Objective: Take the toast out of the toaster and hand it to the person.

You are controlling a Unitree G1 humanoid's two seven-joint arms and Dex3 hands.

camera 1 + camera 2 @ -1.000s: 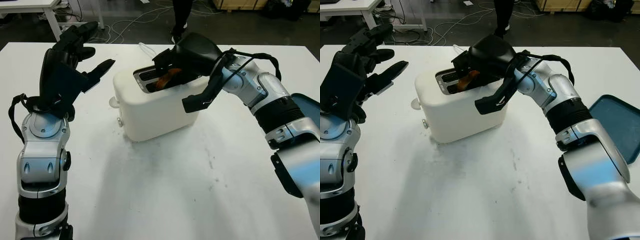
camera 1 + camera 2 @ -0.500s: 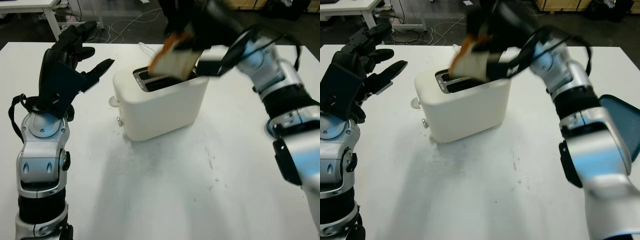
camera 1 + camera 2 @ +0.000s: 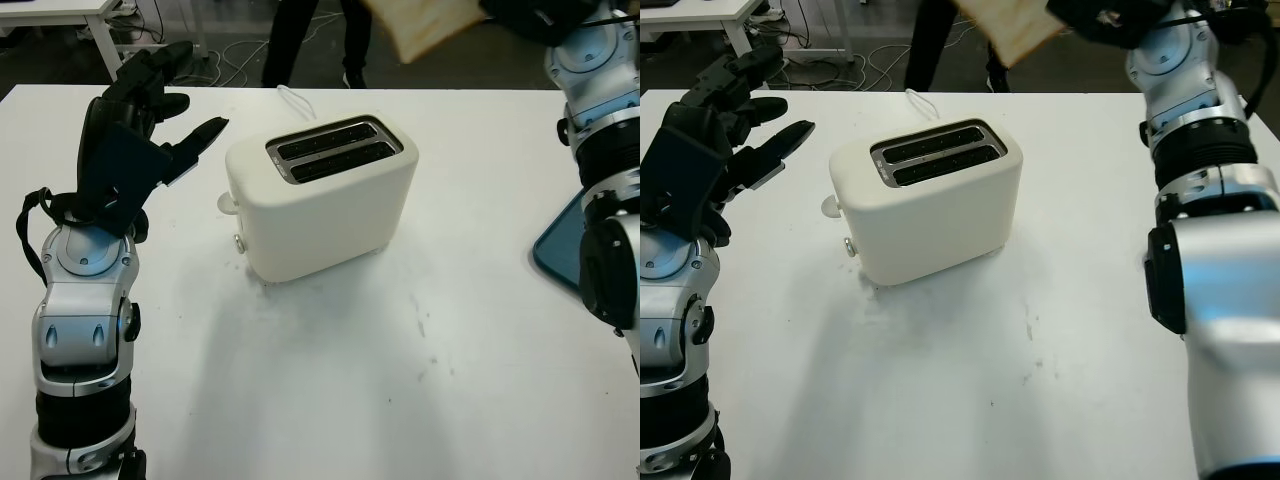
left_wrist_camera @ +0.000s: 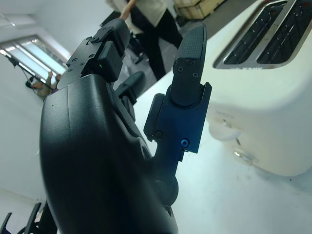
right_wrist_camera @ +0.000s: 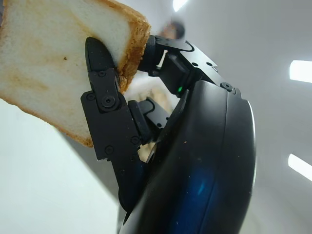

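Note:
The white toaster (image 3: 320,195) stands mid-table with both slots dark and empty. My right hand (image 3: 1102,14) is raised high at the table's far side, shut on a slice of toast (image 3: 422,24) that sticks out leftward from it; the toast (image 5: 53,63) is pinched between the fingers (image 5: 105,112). A person (image 3: 300,35) in dark trousers stands just beyond the far table edge, left of the toast. My left hand (image 3: 150,110) is open, held up to the left of the toaster, apart from it.
A blue tray (image 3: 562,250) lies at the table's right edge, partly behind my right arm. A white cord (image 3: 295,98) runs from the toaster's back. Desks and cables lie on the floor beyond the table.
My right hand has pulled the toast up out of the toaster slot and swung it high toward the far right. The person's legs have shifted a little to the left at the far edge. The left hand stayed put.

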